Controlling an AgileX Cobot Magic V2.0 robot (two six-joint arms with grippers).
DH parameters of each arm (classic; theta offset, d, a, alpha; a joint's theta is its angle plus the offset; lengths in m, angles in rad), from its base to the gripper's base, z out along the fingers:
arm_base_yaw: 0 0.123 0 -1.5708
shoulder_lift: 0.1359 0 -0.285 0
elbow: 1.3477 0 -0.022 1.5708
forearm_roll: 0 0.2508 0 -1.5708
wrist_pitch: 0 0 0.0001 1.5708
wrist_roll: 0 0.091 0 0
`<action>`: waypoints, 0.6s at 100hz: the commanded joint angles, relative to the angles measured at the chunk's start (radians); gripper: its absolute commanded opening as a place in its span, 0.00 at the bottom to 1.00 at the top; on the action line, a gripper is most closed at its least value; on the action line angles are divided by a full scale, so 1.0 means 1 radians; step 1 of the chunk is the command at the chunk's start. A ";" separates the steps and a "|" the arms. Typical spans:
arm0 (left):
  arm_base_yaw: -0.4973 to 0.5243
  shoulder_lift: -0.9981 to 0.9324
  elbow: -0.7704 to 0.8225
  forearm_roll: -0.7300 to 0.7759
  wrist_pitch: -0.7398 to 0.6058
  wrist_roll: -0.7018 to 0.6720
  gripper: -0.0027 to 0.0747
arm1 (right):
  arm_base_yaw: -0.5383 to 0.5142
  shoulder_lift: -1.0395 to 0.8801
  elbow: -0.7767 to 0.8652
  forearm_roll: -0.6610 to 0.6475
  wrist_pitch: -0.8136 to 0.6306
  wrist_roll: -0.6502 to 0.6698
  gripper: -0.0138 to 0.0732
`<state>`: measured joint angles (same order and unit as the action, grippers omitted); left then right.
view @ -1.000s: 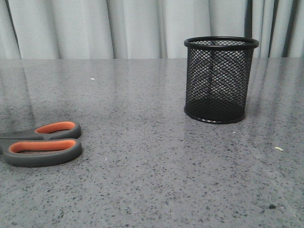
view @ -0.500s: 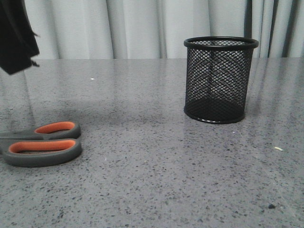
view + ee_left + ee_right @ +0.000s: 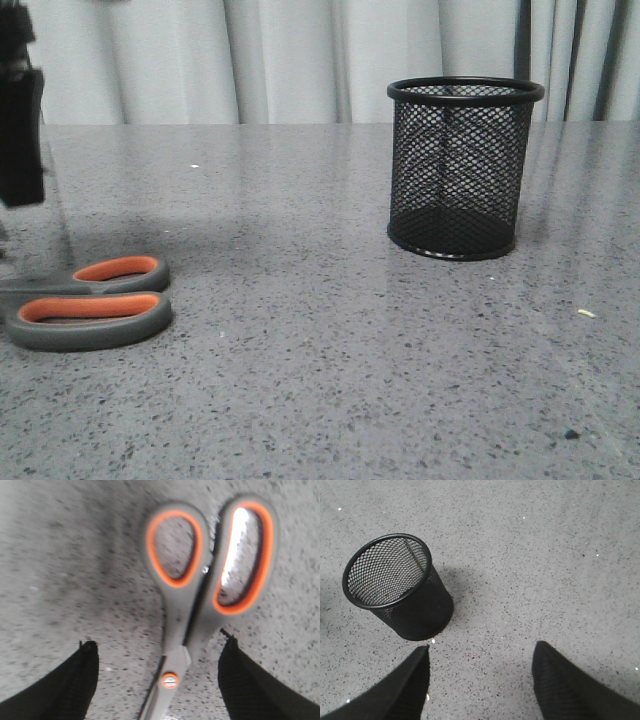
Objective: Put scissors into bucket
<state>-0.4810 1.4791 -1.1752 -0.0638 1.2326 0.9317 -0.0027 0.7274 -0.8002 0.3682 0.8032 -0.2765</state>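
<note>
front: low, forward | left wrist: close over scissors [image 3: 200, 580] | right wrist: above bucket [image 3: 395, 585]

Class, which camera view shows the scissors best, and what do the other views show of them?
The left wrist view: both orange-lined loops and the pivot screw of the scissors show from above. The front view shows only the handles, low at the left edge. The right wrist view shows none of them.

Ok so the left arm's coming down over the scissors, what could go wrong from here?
1. The scissors lie flat on the table, so the open left gripper, straddling the pivot, may slip off the thin metal or scrape the surface.
2. Gripped near the pivot, the heavier handles could swing or tilt the scissors in the lift.
3. The bucket is narrow and stands unheld, with the right gripper open above the table beside it; an off-center drop could tip it.
</note>
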 commanded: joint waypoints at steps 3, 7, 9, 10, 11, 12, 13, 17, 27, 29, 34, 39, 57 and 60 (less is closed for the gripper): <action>-0.008 -0.028 0.023 -0.010 0.044 0.063 0.65 | -0.005 0.004 -0.034 0.013 -0.047 -0.011 0.62; -0.008 -0.028 0.031 -0.010 0.044 0.079 0.65 | -0.003 0.004 -0.034 0.013 -0.047 -0.011 0.62; -0.008 -0.028 0.033 -0.010 0.044 0.084 0.65 | 0.000 0.004 -0.034 0.013 -0.047 -0.011 0.62; -0.008 -0.028 0.034 -0.010 0.044 0.086 0.65 | 0.000 0.004 -0.034 0.013 -0.047 -0.011 0.62; -0.008 -0.028 0.036 -0.010 0.044 0.086 0.65 | 0.000 0.004 -0.034 0.013 -0.047 -0.011 0.62; -0.008 -0.028 0.036 -0.010 0.042 0.086 0.65 | 0.004 0.004 -0.034 0.013 -0.047 -0.011 0.62; -0.008 -0.028 0.036 -0.010 0.042 0.086 0.65 | 0.004 0.004 -0.034 0.013 -0.047 -0.011 0.62; -0.008 -0.028 0.036 -0.010 0.029 0.093 0.65 | 0.013 0.004 -0.034 0.013 -0.049 -0.013 0.62; -0.008 -0.026 0.036 -0.028 0.011 0.133 0.65 | 0.036 0.004 -0.034 0.013 -0.051 -0.015 0.62; -0.008 -0.026 0.036 -0.036 0.009 0.141 0.65 | 0.038 0.004 -0.034 0.013 -0.053 -0.018 0.62; -0.008 -0.025 0.036 -0.043 0.004 0.164 0.65 | 0.046 0.004 -0.034 0.013 -0.055 -0.019 0.62; -0.008 -0.025 0.036 -0.043 -0.008 0.171 0.65 | 0.046 0.004 -0.034 0.013 -0.055 -0.019 0.62; -0.008 -0.023 0.036 -0.044 -0.052 0.192 0.65 | 0.046 0.004 -0.034 0.013 -0.055 -0.019 0.62; -0.008 -0.023 0.036 -0.044 -0.052 0.194 0.65 | 0.046 0.004 -0.034 0.013 -0.055 -0.019 0.62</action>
<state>-0.4810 1.4809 -1.1169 -0.0876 1.1956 1.1146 0.0425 0.7274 -0.8002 0.3682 0.8032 -0.2827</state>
